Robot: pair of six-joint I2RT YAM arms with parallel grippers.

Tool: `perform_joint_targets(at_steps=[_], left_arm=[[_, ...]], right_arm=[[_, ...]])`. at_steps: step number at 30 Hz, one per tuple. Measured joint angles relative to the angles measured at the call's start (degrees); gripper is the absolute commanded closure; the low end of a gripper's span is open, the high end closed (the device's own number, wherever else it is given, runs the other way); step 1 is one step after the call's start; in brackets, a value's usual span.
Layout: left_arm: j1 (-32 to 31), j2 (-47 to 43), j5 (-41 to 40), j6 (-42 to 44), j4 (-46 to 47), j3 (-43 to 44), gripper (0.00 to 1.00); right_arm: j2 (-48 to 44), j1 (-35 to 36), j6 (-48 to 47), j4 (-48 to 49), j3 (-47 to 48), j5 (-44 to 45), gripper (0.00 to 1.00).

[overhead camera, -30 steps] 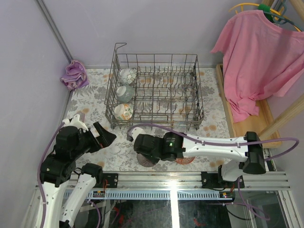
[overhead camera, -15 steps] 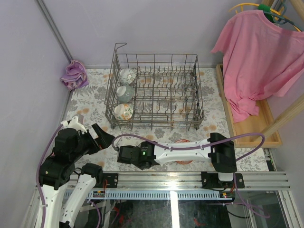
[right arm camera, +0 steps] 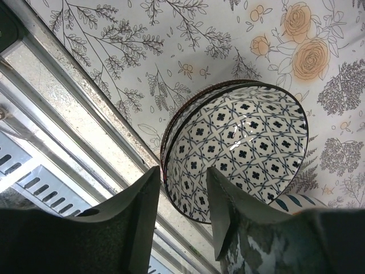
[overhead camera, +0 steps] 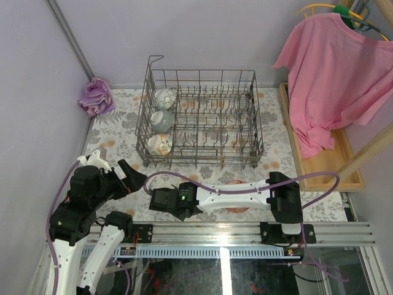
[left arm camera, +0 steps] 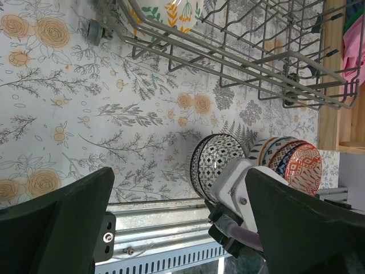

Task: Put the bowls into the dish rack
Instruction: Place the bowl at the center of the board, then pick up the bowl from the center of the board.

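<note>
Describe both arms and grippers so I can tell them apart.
Left arm and right arm: white links, black joints, purple cables. Green light near the right wrist. Left gripper and right gripper: two broad black fingers each.

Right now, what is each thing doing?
dish rack: upright, three bowls inside.
rack bowls: standing on edge.
patterned bowl: on table, against other bowls.
right fingers: apart, astride its rim.
left fingers: wide open, empty.
pink shirt: hanging.
purple cloth: crumpled.
</note>
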Motion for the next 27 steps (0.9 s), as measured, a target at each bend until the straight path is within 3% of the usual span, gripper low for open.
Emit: perform_joint_targets(at_steps=[7, 11, 16, 27], left_arm=[[0.0, 2.03, 1.57, 0.07, 0.11, 1.09, 0.0], [-0.02, 4.87, 2.4, 0.39, -0.39, 1.09, 0.0], [-0.02, 8.24, 3.1, 0.94, -0.5, 1.16, 0.01], [-0.02, 14.25, 2.16, 2.27, -0.59, 1.75, 0.01]], right_arm=[[-4.26, 0.11, -0.04, -1.22, 0.22, 0.52, 0.38], [-14.23, 0.15, 0.11, 0.98, -0.44, 1.97, 0.32], [-26.64, -0.96, 0.98, 1.75, -1.42, 5.95, 0.31], [-40.57, -19.67, 2.23, 0.46, -10.03, 6.8, 0.27]])
